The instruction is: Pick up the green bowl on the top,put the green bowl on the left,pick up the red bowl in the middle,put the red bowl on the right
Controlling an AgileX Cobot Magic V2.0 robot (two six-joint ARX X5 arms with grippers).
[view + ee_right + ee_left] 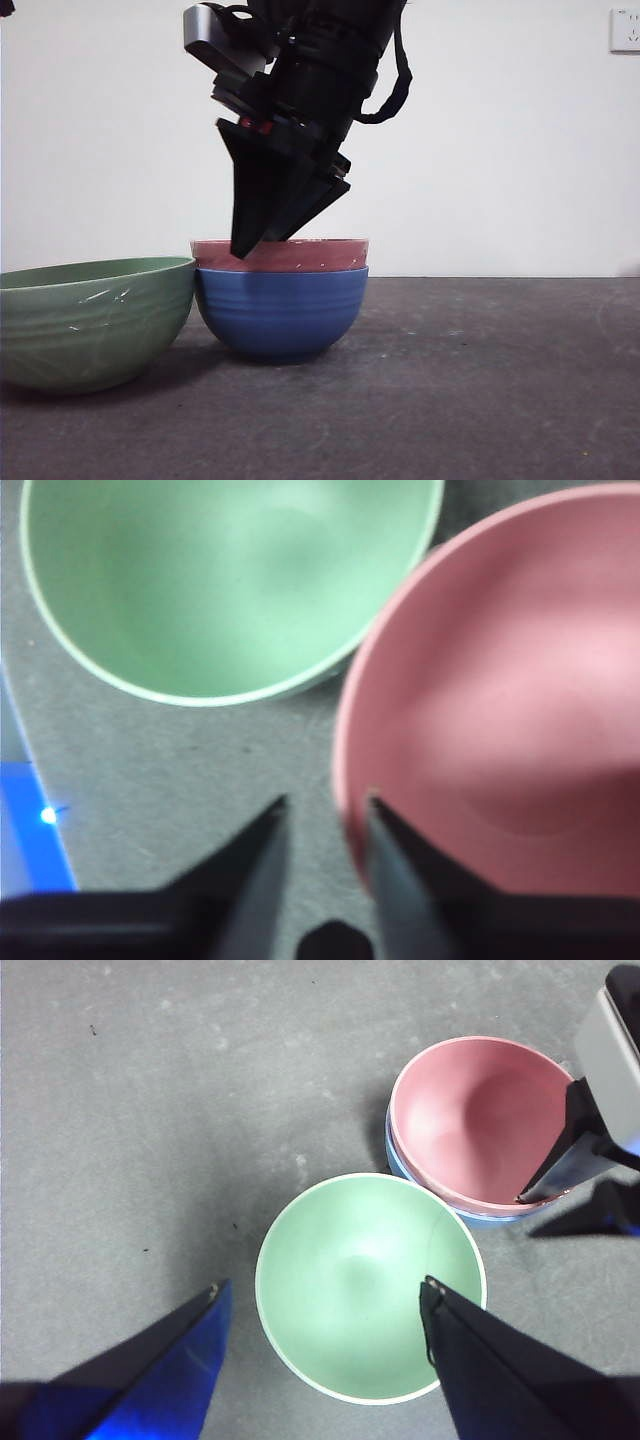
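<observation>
Your right gripper's point(322, 805) fingers straddle the red bowl's point(500, 700) rim, slightly parted; left gripper point(320, 1295) gapes above the green bowl point(365, 1285).

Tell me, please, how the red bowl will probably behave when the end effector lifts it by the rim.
The red bowl looks rigid, so it should keep its shape. Held only at the rim by the right end effector, it may tilt. It sits nested in the blue bowl, which might drag briefly. Its smooth, glossy-looking wall could slip.
</observation>
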